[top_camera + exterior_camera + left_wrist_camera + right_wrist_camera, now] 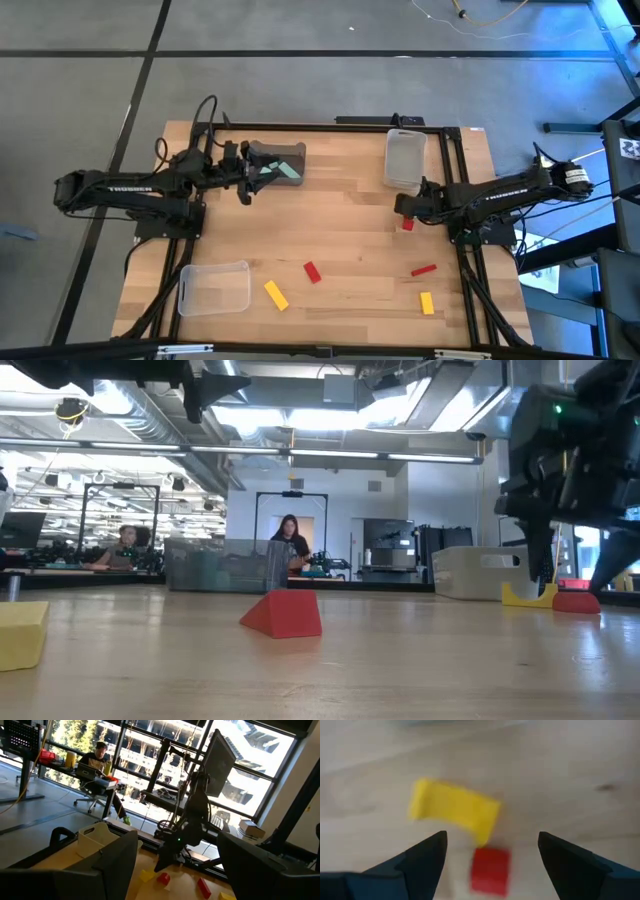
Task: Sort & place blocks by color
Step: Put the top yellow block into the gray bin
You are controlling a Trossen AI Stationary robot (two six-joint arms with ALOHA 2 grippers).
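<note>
My right gripper (492,835) is open and points down at the table, with a red block (491,871) lying between its fingers and a yellow block just beyond it. In the high view this gripper (405,208) stands just over the red block (407,224), near the table's right side. My left gripper (245,180) is open, raised beside the dark bin (275,163), which holds mint green blocks (287,171). Loose on the near part of the table lie a red block (313,271), a yellow block (275,294), another red block (423,269) and another yellow block (427,302).
A clear bin (405,160) stands at the far right, just beyond the right gripper. Another clear bin (213,288) sits at the near left corner. Bare wood lies in the table's middle. People sit at desks in the room beyond the table.
</note>
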